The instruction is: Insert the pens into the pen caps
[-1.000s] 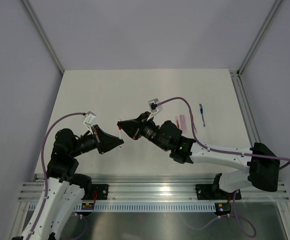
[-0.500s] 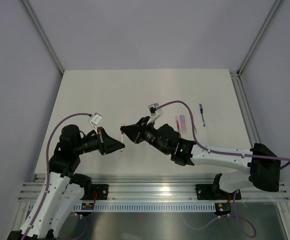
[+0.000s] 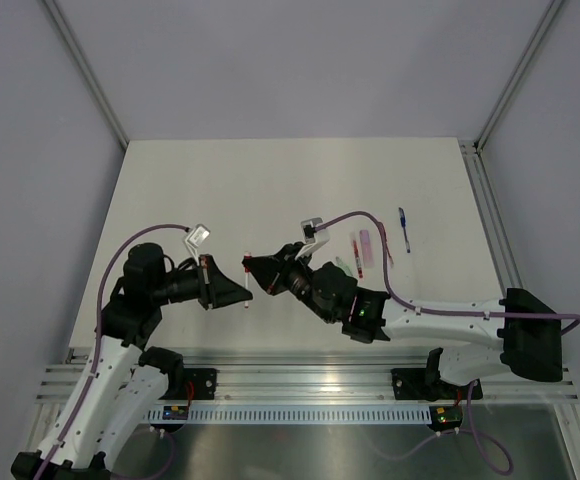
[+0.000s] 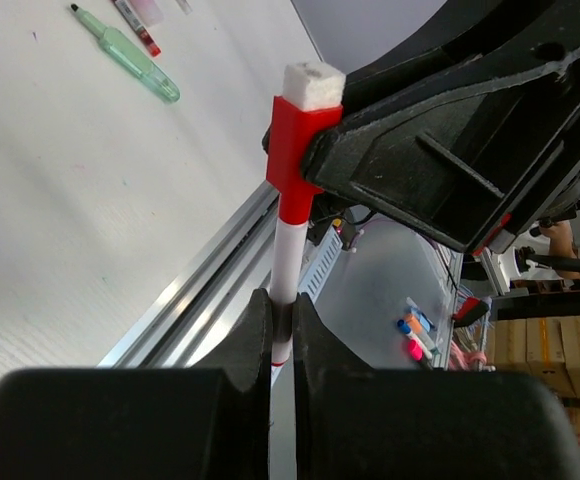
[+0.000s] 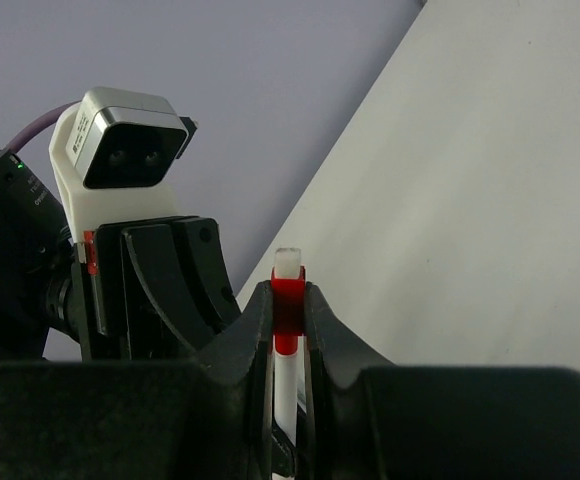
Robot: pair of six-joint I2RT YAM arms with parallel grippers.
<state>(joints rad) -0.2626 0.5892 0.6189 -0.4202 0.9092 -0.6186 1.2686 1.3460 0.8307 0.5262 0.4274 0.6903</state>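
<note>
My left gripper (image 4: 282, 320) is shut on the white barrel of a red pen (image 4: 288, 255), which stands up from its jaws. My right gripper (image 5: 288, 305) is shut on a red pen cap (image 5: 288, 300) that sits over the pen's upper end, a white plug showing at its top. The cap (image 4: 292, 150) also shows in the left wrist view, pinched by the right fingers (image 4: 450, 130). In the top view the two grippers meet tip to tip near the table's front middle, left (image 3: 243, 293) and right (image 3: 247, 265), with the pen (image 3: 246, 285) between them.
On the table behind the right arm lie a pale green pen (image 3: 342, 265), a red pen (image 3: 355, 248), a pink one (image 3: 366, 243) and a blue pen (image 3: 404, 228). The green pen (image 4: 130, 55) also shows in the left wrist view. The table's near rail (image 3: 310, 375) runs just below the grippers.
Both grippers have shifted a little toward the near edge. The red cap and the pen's end, joined a second ago, are still joined.
</note>
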